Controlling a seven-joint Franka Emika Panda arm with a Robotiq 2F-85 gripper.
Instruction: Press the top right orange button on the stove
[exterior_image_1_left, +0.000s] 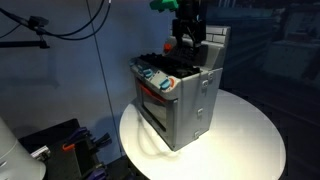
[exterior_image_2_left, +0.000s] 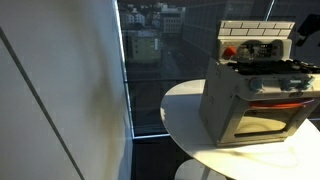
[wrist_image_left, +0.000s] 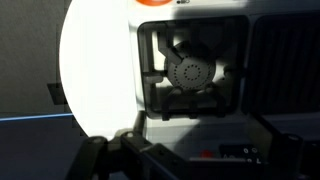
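Note:
A grey toy stove (exterior_image_1_left: 185, 100) stands on a round white table (exterior_image_1_left: 250, 140) and shows in both exterior views (exterior_image_2_left: 250, 95). Its upright back panel (exterior_image_2_left: 255, 45) carries a small orange-red knob (exterior_image_2_left: 232, 50). My gripper (exterior_image_1_left: 186, 40) hangs over the rear of the stove top, close to the back panel. The wrist view looks down on a grey burner (wrist_image_left: 190, 72), with an orange knob (wrist_image_left: 155, 3) at the top edge. A small red spot (wrist_image_left: 205, 153) glows in the dark lower part. The fingers there are too dark to read.
The white table's edge (exterior_image_2_left: 185, 120) lies close around the stove. A large window with a city view (exterior_image_2_left: 150, 50) stands behind it. Black cables (exterior_image_1_left: 60, 25) hang at the upper left, and dark equipment (exterior_image_1_left: 60, 145) sits below the table.

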